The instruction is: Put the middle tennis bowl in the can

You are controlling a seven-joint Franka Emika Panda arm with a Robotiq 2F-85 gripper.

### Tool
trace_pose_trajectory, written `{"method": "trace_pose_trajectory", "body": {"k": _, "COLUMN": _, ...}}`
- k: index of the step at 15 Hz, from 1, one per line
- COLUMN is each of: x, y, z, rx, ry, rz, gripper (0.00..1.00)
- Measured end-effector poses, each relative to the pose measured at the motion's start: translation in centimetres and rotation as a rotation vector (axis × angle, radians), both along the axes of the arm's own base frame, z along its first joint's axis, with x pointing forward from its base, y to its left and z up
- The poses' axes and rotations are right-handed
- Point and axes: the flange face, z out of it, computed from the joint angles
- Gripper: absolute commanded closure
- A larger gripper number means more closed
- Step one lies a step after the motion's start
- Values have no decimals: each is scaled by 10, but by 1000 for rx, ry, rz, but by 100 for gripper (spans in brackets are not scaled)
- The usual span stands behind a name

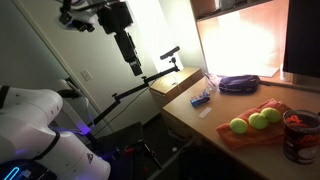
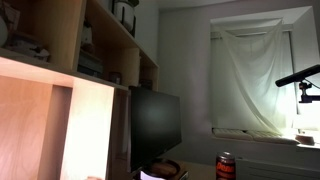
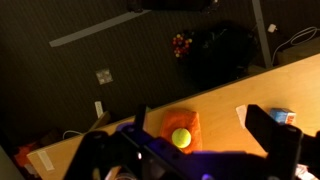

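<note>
Gripper [image 3: 178, 150] is hanging with its jaws fully spread, fingers [image 3: 268, 140] framing the bottom of the wrist view and gripping nothing. A single tennis ball [image 3: 181, 138] is showing between the jaws in that view, well below them, lying on an orange cloth [image 3: 178, 118] on the wooden desk [image 3: 110, 135]. Cannot tell which of the three it is. A blue box [image 3: 283, 117] is lying off to one side, beside a finger. In an exterior view the gripper [image 1: 132, 66] is hanging high and well apart from the desk [image 1: 195, 120], off past its edge, with the white arm [image 1: 40, 130] below it. Three balls are sitting in a row on the cloth [image 1: 250, 138]. The middle tennis ball [image 1: 257, 121] is sitting between the end ball [image 1: 238, 126] and the ball nearest the can [image 1: 271, 116], close against both. The can [image 1: 300, 136] is standing upright just beside the cloth's end. Farther back, a dark monitor [image 2: 155, 125] and a curtained window [image 2: 250, 80] are showing in an exterior view.
</note>
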Motion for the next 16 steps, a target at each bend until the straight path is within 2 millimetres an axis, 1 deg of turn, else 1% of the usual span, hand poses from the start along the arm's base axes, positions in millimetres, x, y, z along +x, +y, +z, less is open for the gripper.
{"method": "trace_pose_trajectory", "body": {"k": 8, "x": 0, "y": 0, "z": 0, "rx": -3, "ry": 0, "rz": 1, "gripper": 0}}
{"method": "trace_pose_trajectory", "body": {"k": 10, "x": 2, "y": -1, "z": 5, "rx": -14, "ry": 5, "rz": 4, "gripper": 0}}
{"method": "trace_pose_trajectory", "body": {"k": 12, "x": 8, "y": -4, "z": 22, "rx": -44, "ry": 14, "rz": 11, "gripper": 0}}
{"method": "trace_pose_trajectory", "body": {"k": 16, "x": 33, "y": -18, "z": 80, "rx": -153, "ry": 26, "rz": 8, "gripper": 0}}
